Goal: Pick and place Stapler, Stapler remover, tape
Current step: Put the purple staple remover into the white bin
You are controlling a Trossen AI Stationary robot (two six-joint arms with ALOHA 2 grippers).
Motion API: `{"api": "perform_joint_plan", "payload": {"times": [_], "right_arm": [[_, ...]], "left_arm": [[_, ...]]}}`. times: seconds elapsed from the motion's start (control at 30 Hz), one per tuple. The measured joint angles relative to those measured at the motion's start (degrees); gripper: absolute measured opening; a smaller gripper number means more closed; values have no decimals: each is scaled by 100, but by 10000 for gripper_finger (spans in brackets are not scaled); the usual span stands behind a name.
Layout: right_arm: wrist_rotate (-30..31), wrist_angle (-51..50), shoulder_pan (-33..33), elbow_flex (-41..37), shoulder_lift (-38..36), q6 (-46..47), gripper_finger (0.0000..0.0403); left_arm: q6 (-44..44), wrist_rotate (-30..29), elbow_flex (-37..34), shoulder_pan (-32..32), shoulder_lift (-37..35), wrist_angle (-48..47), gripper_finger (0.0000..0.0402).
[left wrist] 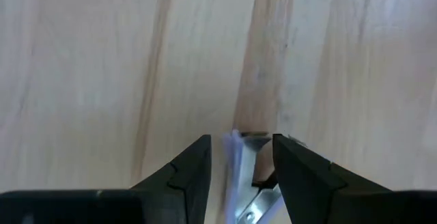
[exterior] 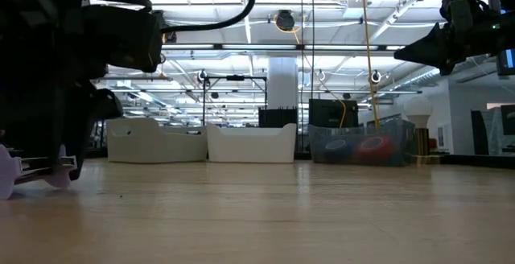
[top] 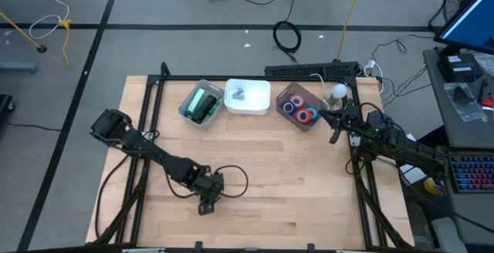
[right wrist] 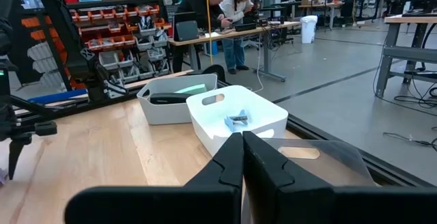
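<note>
High view is showing the wooden tabletop [top: 255, 160] with three bins along its far edge: a grey bin [top: 202, 103] holding green staplers [top: 204, 104], a white bin [top: 248, 96] holding a staple remover [top: 238, 94], and a clear bin [top: 300, 106] holding blue and red tape rolls [top: 300, 109]. Left gripper [top: 206, 204] is sitting low at the near edge, fingers part open around a thin metal-and-lilac object [left wrist: 240, 176] lying on the wood. Right gripper [top: 335, 133] is hovering beside the clear bin, fingers pressed together, holding nothing.
</note>
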Motion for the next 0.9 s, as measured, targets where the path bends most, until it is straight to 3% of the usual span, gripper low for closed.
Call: {"api": "perform_joint_plan", "payload": {"times": [0.23,0.5,0.9], "right_arm": [[-9,-2,-2,0,0,0,0],[-11,0,-2,0,0,0,0],[-16,-2,-2,0,0,42,0]], "left_arm": [[-248,279,0,-2,0,-70,159],[-446,206,6,25,-167,-120,159],[25,-19,4,14,-330,-370,159]]}}
